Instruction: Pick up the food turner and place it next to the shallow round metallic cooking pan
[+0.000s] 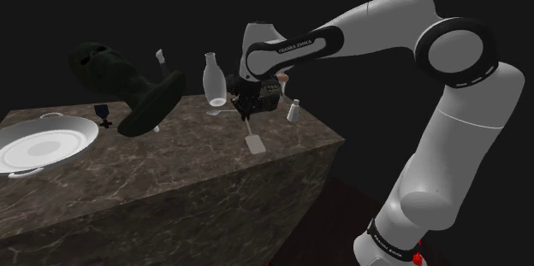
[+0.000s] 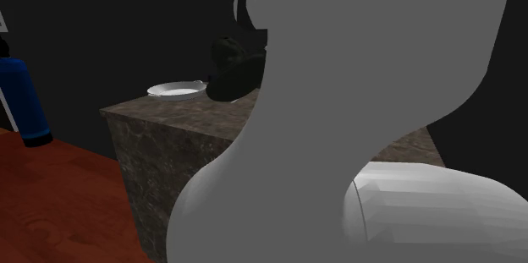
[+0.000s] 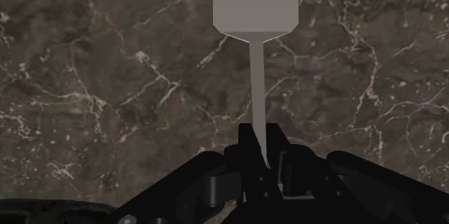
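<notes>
Containers: a shallow round pan [image 1: 44,144], pale grey-white with small side handles, sits on the dark marble counter [image 1: 197,170], at about nine o'clock from the gripper [image 1: 248,117] in the shoulder view and well apart from it. Its pale inner floor shows whole and bare. A tall clear flask [image 1: 214,80] stands upright at about eleven o'clock from the gripper; its contents cannot be told. A small whitish bottle [image 1: 293,112] stands at three o'clock from the gripper, near the counter's edge.

A dark bulky object [image 1: 141,102] lies tilted between pan and flask. In the second exterior view it sits at three o'clock of the pan [image 2: 178,90], just beside it.

Task item: the food turner [image 1: 254,143] is plain grey. It has a flat, squarish blade with clipped corners that narrows to a thin straight handle. In the wrist view the black fingers [image 3: 248,147] pinch the handle of the turner [image 3: 255,3] between them, and the blade points away from the gripper [image 3: 262,154] over the marble. In the shoulder view the turner hangs at six o'clock below the gripper, blade low over the counter. Whether the blade touches the marble cannot be told.
</notes>
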Available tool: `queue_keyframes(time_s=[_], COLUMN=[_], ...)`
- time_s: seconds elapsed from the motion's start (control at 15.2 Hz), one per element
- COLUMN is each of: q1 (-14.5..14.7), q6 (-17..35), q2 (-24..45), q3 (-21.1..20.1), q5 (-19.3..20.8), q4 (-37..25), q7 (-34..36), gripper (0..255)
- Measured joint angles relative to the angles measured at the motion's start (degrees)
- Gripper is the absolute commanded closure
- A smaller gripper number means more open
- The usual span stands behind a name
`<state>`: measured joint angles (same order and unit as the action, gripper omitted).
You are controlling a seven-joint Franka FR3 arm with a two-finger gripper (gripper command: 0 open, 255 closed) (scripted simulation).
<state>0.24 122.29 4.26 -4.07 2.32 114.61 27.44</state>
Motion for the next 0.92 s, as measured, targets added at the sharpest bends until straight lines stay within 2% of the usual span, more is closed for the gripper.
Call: queue_keyframes(time_s=[0.33,0.73,0.92], q1=[0.27,4.07,6.5], q6=[-3.29,-5.13,-7.25], q2=[-0.65,5.2,9.42], q3=[-0.24,-3.06,-4.38], q5=[-0.09,1.31,2.38], q4=[-2.62,-10.0,-16.1], q7=[0.36,7.29,11.23], gripper=[255,255,255])
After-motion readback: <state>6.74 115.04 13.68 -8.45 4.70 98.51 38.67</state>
